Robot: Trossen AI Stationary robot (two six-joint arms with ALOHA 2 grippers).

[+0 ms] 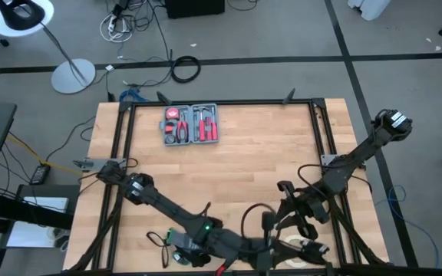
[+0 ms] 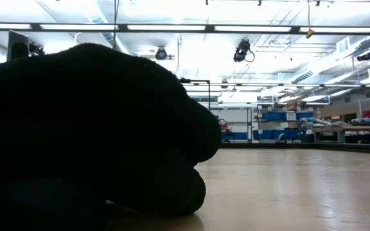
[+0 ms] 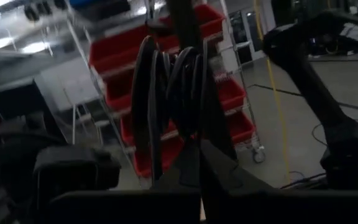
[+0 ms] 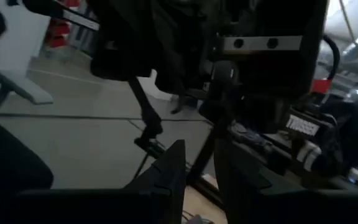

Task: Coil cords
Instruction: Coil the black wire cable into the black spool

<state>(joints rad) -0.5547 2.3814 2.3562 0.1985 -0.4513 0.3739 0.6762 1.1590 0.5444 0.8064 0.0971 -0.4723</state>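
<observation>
White lettering on a label [image 4: 303, 126] on the left arm's housing cannot be read clearly.

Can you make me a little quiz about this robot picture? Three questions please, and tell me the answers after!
1. True or false: the tools in the tool case have blue handles.
2. What is the left hand squeezing? A) loops of the black cord B) a red tool C) nothing at all
3. What is the top of the table made of?

Key: 1. False, the handles are red. 2. A. 3. Wood.
</observation>
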